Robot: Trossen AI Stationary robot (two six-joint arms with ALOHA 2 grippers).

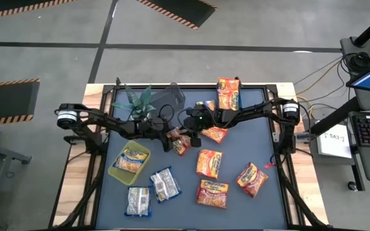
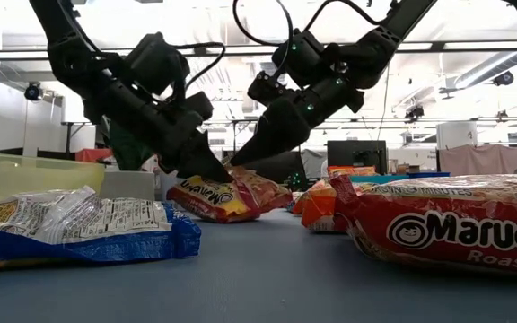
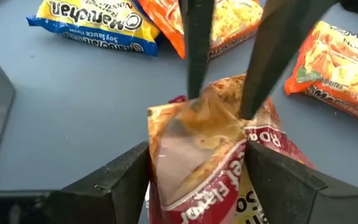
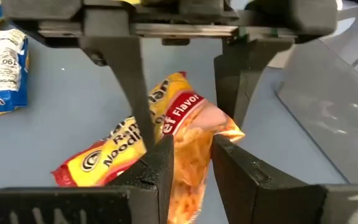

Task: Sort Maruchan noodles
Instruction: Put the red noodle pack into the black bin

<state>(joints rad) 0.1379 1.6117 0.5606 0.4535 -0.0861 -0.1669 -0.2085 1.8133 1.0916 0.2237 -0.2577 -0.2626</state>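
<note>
An orange-red and yellow noodle packet (image 1: 180,144) sits mid-table, and both grippers meet at it. My left gripper (image 3: 197,158) reaches in from the left and is closing on the packet (image 3: 210,149). My right gripper (image 4: 191,152) reaches in from the right and is shut on the same packet (image 4: 135,146). In the low view the packet (image 2: 227,199) sits tilted under both grippers, its underside on the mat. My left gripper has the packet between its two fingers, one on each side edge (image 3: 160,155), across the packet's width near its raised end. The fingers slant down from the table's left. The wrapper is crumpled between them. My right gripper pinches the packet's crumpled raised end (image 4: 194,134) between its two fingers (image 3: 197,62). The fingers slant down from the table's right. The packet's other end (image 4: 79,165) stays down on the mat.
A yellow-green bin (image 1: 115,172) with a yellow-and-blue packet stands near left. A clear bin (image 1: 172,96) and a potted plant (image 1: 139,102) stand at the far edge. Whitish packets (image 1: 164,184) lie near left. Orange packets (image 1: 209,163) lie to the right and one (image 1: 229,93) at the far edge.
</note>
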